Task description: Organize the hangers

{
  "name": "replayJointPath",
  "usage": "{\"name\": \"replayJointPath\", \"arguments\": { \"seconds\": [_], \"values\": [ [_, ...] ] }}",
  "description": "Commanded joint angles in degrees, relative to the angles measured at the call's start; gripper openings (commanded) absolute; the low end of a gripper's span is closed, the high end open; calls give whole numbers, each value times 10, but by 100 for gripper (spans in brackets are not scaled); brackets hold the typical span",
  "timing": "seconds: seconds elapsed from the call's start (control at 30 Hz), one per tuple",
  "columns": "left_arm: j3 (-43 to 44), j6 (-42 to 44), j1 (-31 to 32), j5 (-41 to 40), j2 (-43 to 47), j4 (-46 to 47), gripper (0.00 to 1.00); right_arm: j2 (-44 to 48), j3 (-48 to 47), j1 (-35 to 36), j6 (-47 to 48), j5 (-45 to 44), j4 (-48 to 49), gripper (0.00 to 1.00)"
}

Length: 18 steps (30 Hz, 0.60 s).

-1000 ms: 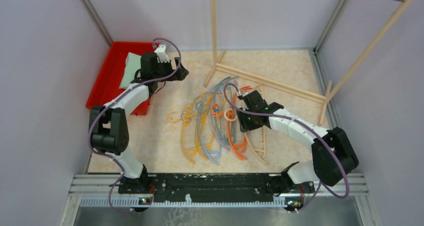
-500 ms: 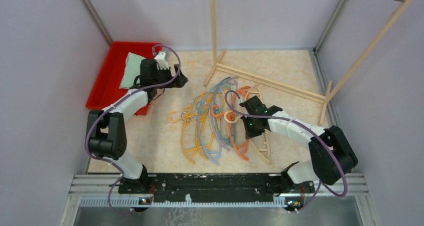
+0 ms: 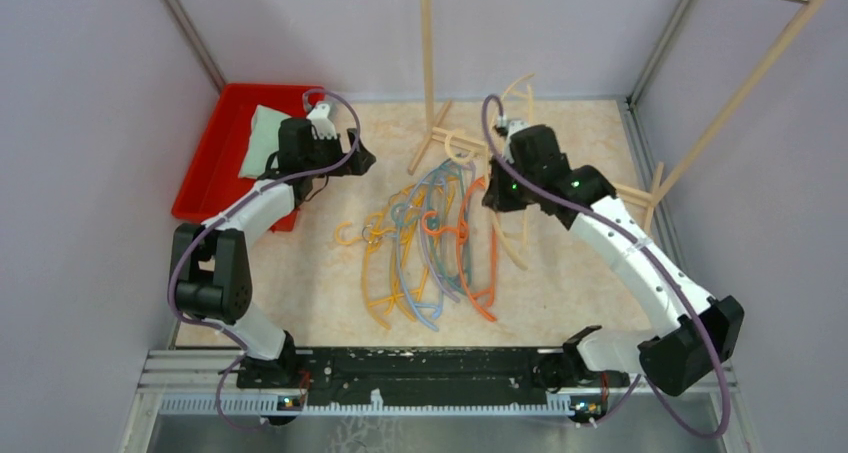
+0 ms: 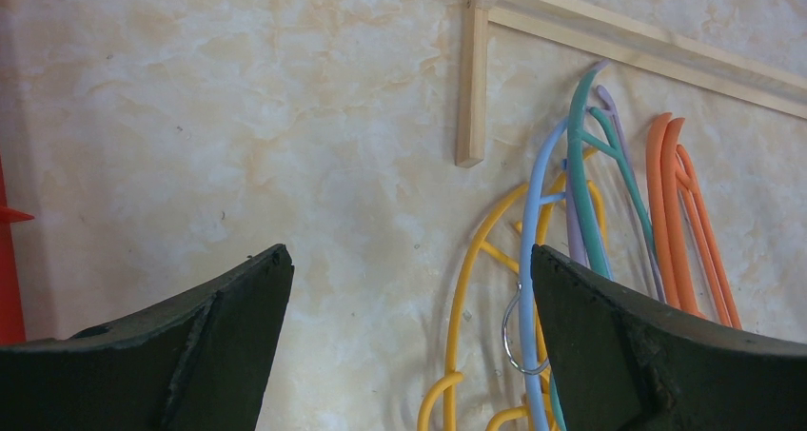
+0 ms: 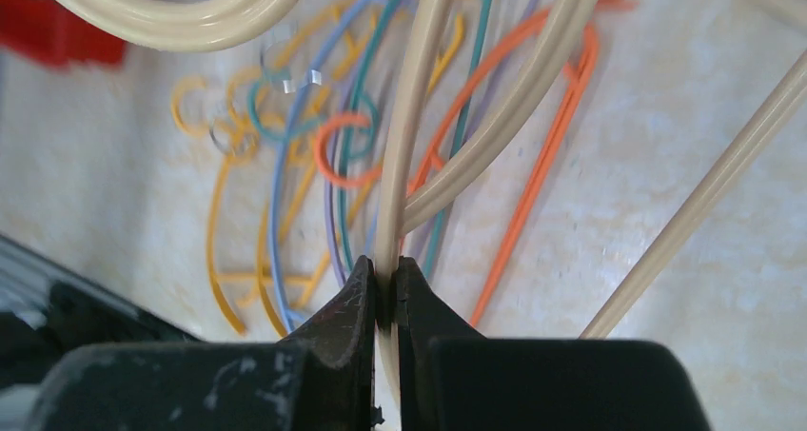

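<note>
The hangers [image 3: 430, 243] are thin curved plastic pieces with hook tops, in orange, yellow, teal, light blue and lavender. Most lie in a loose overlapping heap near the middle of the table [image 3: 320, 273], hooks pointing left and arms fanning toward the near edge. One thicker beige hanger [image 5: 411, 136] is apart from them. It is pinched by the right gripper [image 5: 383, 284], whose jaws are closed tight on one of its bars, and it is held above the right side of the heap, close to the foot of the wooden rack frame [image 3: 427, 43].

The left gripper [image 4: 409, 255] hovers over bare table to the left of the heap, jaws wide and holding nothing. To the left of it sits a red tray [image 3: 215, 153] with a pale green cloth [image 3: 262, 138] inside.

The strands in the heap cross so much that an exact count cannot be made. From above, the right arm covers part of the beige hanger. In the right wrist view its bars run off the top and right edges, so its whole outline is not visible there. In the left wrist view the right finger and the bottom edge cut off the hangers' lower ends, and a thin silver wire hook [image 4: 514, 331] shows among them.
</note>
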<state>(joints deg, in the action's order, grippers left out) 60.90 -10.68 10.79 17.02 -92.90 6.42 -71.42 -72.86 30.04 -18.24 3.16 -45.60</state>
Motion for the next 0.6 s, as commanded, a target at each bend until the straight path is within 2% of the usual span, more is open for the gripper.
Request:
{"name": "replayJointPath", "arguments": {
  "seconds": [0.0, 0.1, 0.2, 0.37, 0.57],
  "values": [
    [11, 5, 3, 9, -3, 13, 100, 11, -54, -108, -96, 63, 153, 0],
    [14, 16, 3, 5, -3, 13, 100, -2, -60, -153, -135, 92, 280, 0],
    [18, 22, 3, -1, -1, 9, 100, -44, -111, -177, -136, 104, 336, 0],
    [16, 32, 3, -16, 7, 4, 100, -102, -212, -202, -126, 120, 369, 0],
    [-3, 39, 3, -25, 15, 5, 100, -130, -269, -223, -115, 112, 390, 0]
  ]
}}
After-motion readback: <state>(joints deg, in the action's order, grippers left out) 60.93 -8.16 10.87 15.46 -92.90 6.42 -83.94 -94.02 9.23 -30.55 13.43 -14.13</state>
